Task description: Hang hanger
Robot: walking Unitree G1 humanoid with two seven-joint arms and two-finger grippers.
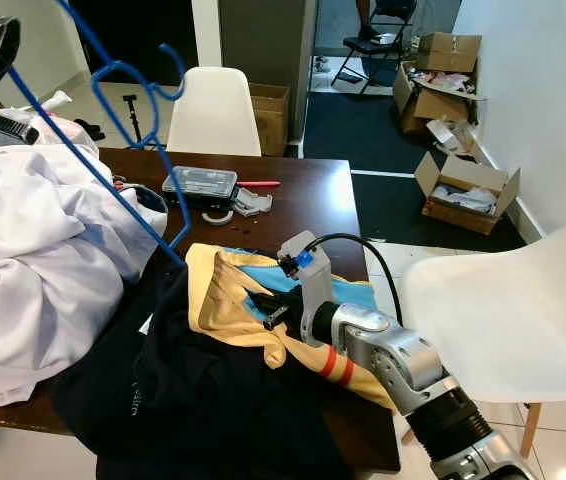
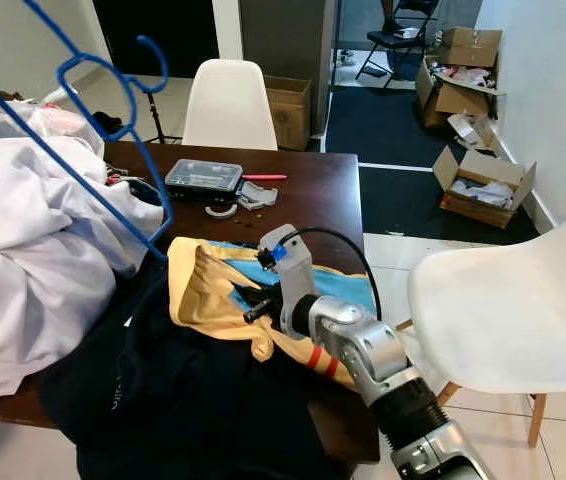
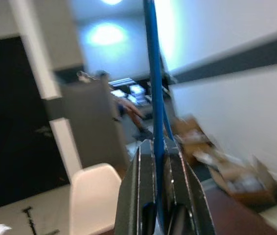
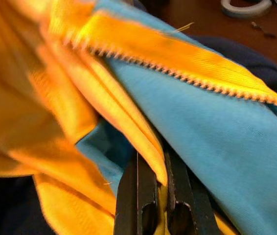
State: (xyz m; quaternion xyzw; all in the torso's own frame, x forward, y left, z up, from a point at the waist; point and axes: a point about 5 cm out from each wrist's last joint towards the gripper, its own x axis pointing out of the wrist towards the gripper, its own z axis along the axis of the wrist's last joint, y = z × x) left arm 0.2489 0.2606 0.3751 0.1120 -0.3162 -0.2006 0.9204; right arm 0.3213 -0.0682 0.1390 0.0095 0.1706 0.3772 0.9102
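snag risk: the blue hanger (image 1: 83, 150) is up in the air on the robot's left, and its low corner sits right by the navy garment (image 1: 213, 400) and the white laundry pile (image 1: 33, 260). Swing it carelessly and I'd bet it hooks cloth and drags stuff off the bench (image 1: 313, 200).
slip risk: it's pinched on one thin bar, so the hanger could pivot or slide out mid-carry.
tug risk: if the robot walks off while the right hand grips fabric, the whole heap comes along.
left hand (image 3: 159, 161): raised high, fingers clamped on the hanger's blue bar.
right hand (image 4: 154, 176): arm stretched low over the bench, fingers closed on the yellow-and-blue garment (image 1: 225, 290).
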